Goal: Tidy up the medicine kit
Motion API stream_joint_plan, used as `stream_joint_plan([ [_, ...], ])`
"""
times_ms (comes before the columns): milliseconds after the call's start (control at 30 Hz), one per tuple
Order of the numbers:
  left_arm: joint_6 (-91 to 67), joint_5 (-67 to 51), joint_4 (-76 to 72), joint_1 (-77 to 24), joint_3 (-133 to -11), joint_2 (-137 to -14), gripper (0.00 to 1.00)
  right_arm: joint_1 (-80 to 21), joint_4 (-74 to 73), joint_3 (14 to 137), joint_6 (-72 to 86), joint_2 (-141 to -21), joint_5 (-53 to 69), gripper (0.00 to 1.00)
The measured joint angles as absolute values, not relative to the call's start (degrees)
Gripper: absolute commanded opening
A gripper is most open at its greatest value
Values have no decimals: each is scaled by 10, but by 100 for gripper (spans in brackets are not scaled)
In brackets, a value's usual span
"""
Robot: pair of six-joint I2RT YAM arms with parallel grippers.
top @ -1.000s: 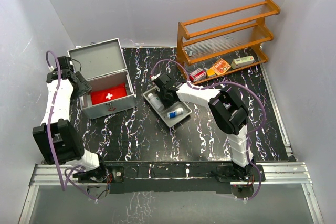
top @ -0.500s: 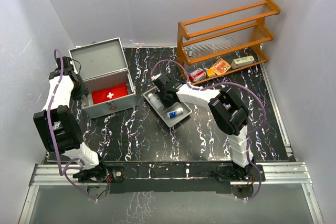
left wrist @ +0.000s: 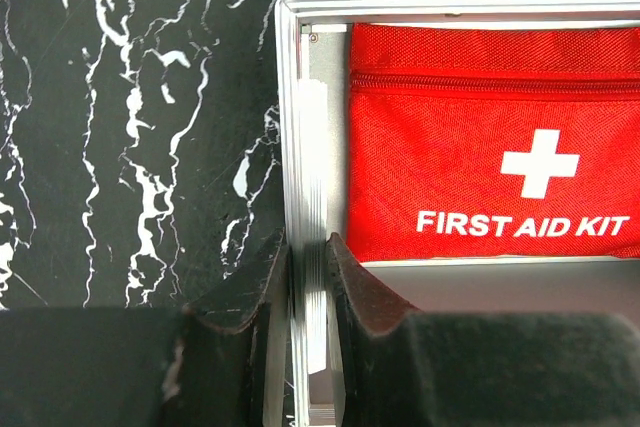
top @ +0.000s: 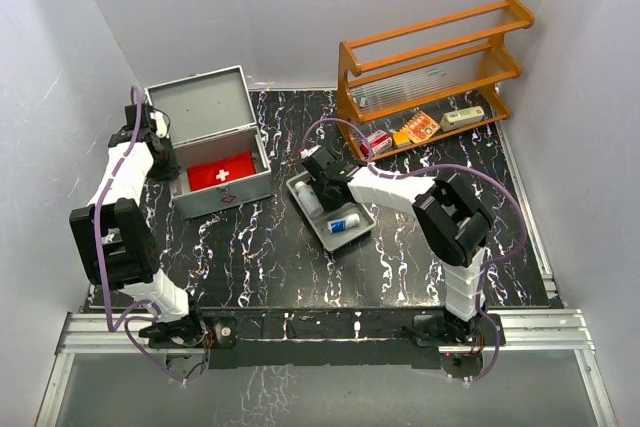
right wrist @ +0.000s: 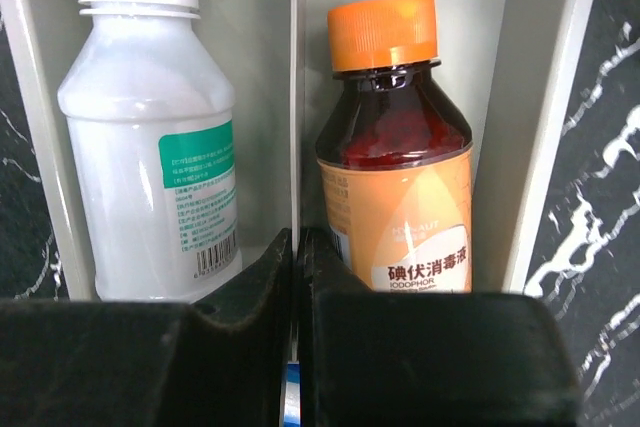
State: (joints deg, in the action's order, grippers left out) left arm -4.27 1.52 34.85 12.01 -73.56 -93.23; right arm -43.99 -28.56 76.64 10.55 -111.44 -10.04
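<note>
Now the silver metal case (top: 225, 196), shifted right since a second ago, is being clamped at its side wall by the left gripper (left wrist: 305, 247) beside the red "FIRST AID KIT" pouch (left wrist: 480, 137), while the right gripper (right wrist: 297, 239) is pinching the divider of the grey tray (right wrist: 540, 97) between a white bottle (right wrist: 150, 137) and an orange-capped "IODOPHOR" bottle (right wrist: 400, 167).

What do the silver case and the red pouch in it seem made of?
The silver box-shaped case looks like satin aluminium: pale metallic sheen on its rim. The red zipped pouch looks like matte woven fabric, perhaps nylon: fine weave shows.
</note>
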Motion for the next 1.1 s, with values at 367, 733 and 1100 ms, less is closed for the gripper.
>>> stream_joint_plan([
  [367, 7, 15, 302, 69, -707, -918, 1, -440, -347, 751, 128, -1002, -126, 0],
  [733, 50, -26, 279, 14, -621, -836, 2, -440, -402, 759, 126, -868, -130, 0],
  [1100, 105, -80, 279, -41, -526, -727, 3, -440, -457, 828, 112, -861, -90, 0],
])
